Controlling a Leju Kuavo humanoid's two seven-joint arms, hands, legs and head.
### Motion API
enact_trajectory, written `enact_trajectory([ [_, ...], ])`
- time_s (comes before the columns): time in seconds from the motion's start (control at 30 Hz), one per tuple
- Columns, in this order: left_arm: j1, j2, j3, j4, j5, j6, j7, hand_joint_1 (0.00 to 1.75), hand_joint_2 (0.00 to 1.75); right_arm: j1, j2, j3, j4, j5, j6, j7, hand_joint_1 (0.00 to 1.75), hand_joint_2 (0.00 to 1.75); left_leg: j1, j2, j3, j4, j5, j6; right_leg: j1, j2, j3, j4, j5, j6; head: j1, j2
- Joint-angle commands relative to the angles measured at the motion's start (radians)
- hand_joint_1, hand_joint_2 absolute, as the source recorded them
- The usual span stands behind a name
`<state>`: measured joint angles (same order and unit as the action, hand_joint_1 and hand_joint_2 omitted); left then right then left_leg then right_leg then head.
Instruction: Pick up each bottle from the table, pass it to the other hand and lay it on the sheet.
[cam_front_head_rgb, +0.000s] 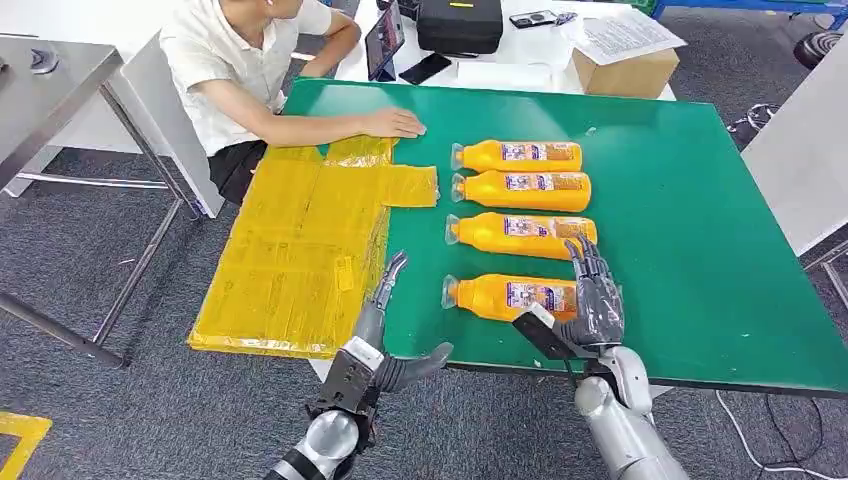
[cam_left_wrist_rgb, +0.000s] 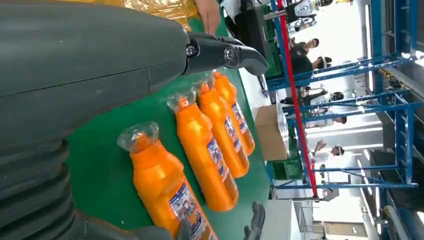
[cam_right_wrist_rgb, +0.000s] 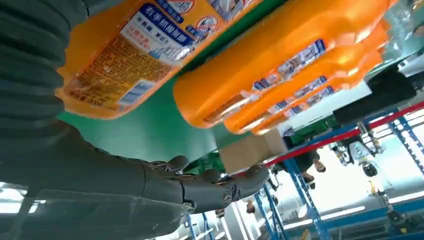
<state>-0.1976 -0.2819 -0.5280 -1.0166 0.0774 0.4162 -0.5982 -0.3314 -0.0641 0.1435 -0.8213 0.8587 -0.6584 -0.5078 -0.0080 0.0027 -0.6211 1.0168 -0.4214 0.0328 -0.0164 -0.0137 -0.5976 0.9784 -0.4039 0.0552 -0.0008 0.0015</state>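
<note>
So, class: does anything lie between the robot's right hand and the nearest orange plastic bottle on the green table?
Nothing visible does. The right hand hovers open at the base end of the nearest orange plastic bottle, which lies on its side on the green table, apart from the next bottle.

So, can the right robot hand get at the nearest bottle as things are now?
Probably yes. The right robot hand is open and hovers at the base end of the nearest bottle. Nothing lies between them, and the next bottle lies apart from it on the green table.
</note>
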Motion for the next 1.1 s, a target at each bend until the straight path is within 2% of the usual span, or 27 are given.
enact_trajectory([
  [0.03, -0.028, 0.015, -0.027, 0.027, 0.004, -0.003, 0.005, 0.00, 1.75, -0.006, -0.006, 0.067, 0.061, -0.026, 0.028, -0.004, 0.00, 1.75, 0.001, 0.000, 0.005, -0.001, -0.002, -0.003, 0.001, 0.002, 0.005, -0.001, -0.001, -0.003, 0.000, 0.000],
  [0.57, -0.030, 0.017, -0.035, 0.024, 0.001, -0.008, 0.006, 0.00, 1.75, 0.025, -0.051, 0.077, 0.022, -0.050, 0.054, 0.013, 0.00, 1.75, 0.001, -0.001, 0.003, 0.000, -0.001, -0.002, 0.001, 0.000, 0.003, 0.000, -0.001, -0.002, 0.000, 0.000],
  [0.7, -0.028, 0.016, -0.033, 0.028, -0.004, -0.007, 0.014, 0.00, 1.75, 0.025, -0.076, 0.094, 0.034, 0.028, 0.018, 0.076, 0.00, 1.75, 0.001, 0.000, 0.006, -0.001, -0.003, -0.003, 0.001, 0.002, 0.005, 0.000, -0.002, -0.003, 0.000, 0.000],
  [0.8, -0.021, 0.019, -0.028, 0.018, -0.009, -0.005, 0.018, 0.00, 1.75, 0.013, -0.107, 0.104, 0.045, 0.087, 0.036, 0.149, 0.00, 1.75, 0.001, -0.001, 0.004, -0.001, -0.002, -0.002, 0.001, 0.000, 0.004, -0.001, -0.002, -0.002, 0.000, 0.000],
  [1.0, -0.007, 0.028, -0.018, -0.008, -0.016, -0.002, 0.027, 0.00, 1.75, -0.014, -0.120, 0.096, 0.075, 0.151, 0.040, 0.225, 0.00, 1.75, 0.000, 0.001, 0.003, 0.000, -0.002, -0.002, 0.000, 0.002, 0.003, -0.001, -0.001, -0.002, 0.000, 0.000],
  [1.1, 0.013, 0.020, -0.003, -0.044, 0.017, -0.050, 0.055, 0.00, 1.75, -0.027, -0.127, 0.107, 0.121, 0.189, 0.057, 0.253, 0.00, 1.75, 0.001, 0.002, 0.005, -0.001, -0.002, -0.003, 0.001, 0.003, 0.004, -0.001, -0.001, -0.003, 0.000, 0.000],
])
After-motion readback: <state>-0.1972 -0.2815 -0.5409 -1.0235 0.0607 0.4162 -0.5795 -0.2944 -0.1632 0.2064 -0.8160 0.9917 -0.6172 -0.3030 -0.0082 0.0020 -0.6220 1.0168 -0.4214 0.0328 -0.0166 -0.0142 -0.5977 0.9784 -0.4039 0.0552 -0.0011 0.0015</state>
